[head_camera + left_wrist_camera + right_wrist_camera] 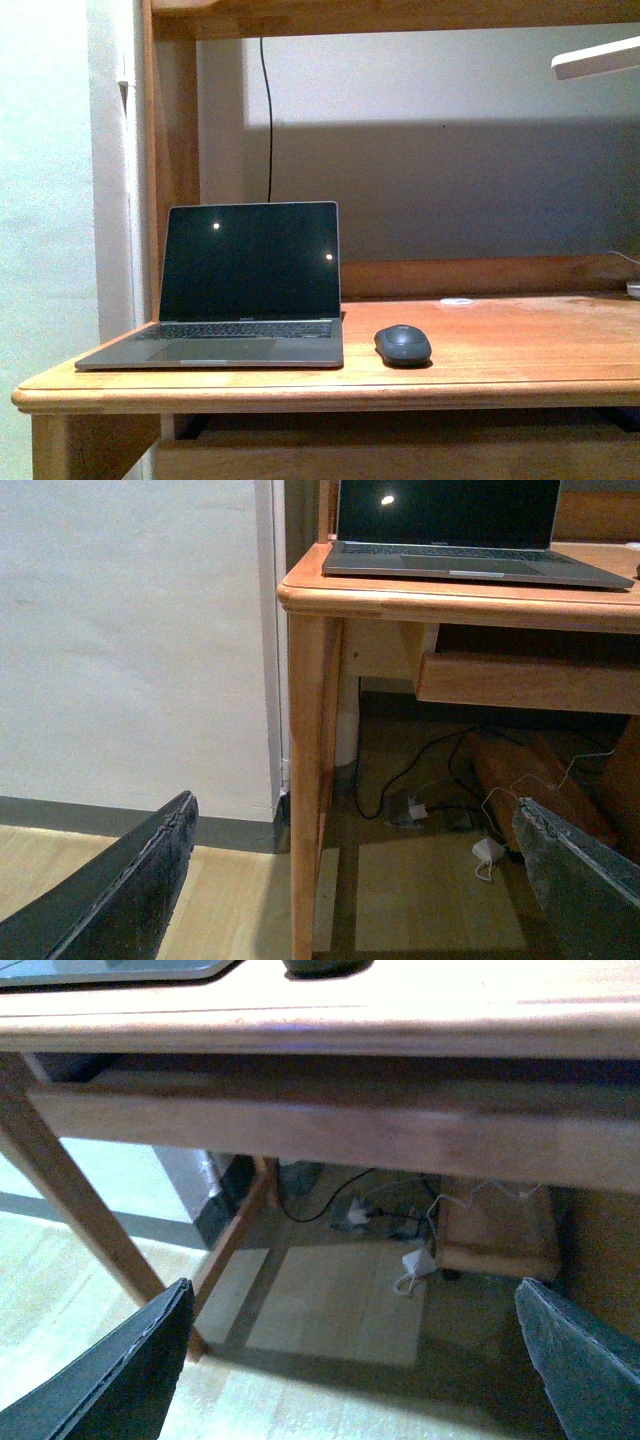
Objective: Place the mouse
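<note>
Left of front view: laptop [245,290] open on desk [520,345], screen dark. Mouse [403,344] lower centre, flat on desk just beside laptop's right edge, near front lip. No arm in front view.

Left hand [355,880] low, below desk height, fingers spread, grasping nothing. Right hand [355,1360] same: released, empty, under desk edge.

Risks, as judged: rising hand clips desk lip or drawer rail [330,1130]; careless sweep nudges mouse off front edge or into laptop.
</note>
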### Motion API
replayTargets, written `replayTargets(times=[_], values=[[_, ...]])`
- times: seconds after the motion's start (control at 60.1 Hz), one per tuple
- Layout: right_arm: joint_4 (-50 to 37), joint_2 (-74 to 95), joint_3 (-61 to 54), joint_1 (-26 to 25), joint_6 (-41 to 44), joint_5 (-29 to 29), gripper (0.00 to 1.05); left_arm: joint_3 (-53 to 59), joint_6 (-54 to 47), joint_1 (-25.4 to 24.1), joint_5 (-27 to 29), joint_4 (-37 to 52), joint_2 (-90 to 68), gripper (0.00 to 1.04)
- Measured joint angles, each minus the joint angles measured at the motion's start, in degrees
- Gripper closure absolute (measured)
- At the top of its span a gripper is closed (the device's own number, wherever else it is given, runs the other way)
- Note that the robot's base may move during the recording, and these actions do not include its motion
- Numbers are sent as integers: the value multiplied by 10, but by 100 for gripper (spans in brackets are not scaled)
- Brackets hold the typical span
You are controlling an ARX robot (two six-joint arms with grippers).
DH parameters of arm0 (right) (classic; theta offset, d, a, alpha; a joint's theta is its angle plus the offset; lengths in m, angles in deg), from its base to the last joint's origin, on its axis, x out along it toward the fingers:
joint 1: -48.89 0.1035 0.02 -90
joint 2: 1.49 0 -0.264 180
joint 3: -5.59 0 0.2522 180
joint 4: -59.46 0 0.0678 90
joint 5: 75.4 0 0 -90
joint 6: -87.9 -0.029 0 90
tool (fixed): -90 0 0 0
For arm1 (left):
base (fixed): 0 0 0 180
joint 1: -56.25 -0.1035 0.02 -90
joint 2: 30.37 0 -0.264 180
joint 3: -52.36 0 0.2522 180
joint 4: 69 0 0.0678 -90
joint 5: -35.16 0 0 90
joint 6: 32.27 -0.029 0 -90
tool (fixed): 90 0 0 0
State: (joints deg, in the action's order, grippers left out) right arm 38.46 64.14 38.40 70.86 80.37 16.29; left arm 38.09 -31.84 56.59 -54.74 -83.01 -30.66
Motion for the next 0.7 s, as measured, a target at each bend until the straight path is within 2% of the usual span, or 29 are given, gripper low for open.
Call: replayTargets(times=[0.166,0.349,0.399,0.482,0.549,0.599,0.665,0.699], values=[[117,-202,-80,-9,-38,12,7,0,0,0,0,0,0,8],[318,-469,-125,-24,-68,22,7,0,0,0,0,0,0,8],[360,-543,-136,-46,-70,52,7,0,0,0,0,0,0,8],[373,-586,-147,-90,-75,78,8,0,0,0,0,0,0,8],[339,-619,-179,-83,-25,-42,18,0,0,0,-1,0,0,8],[339,-633,-182,-97,9,-99,27,0,0,0,1,0,0,8],[339,-642,-182,-118,34,-111,37,0,0,-1,0,0,0,8],[340,-646,-182,-132,46,-96,44,0,0,-1,-1,0,0,8]])
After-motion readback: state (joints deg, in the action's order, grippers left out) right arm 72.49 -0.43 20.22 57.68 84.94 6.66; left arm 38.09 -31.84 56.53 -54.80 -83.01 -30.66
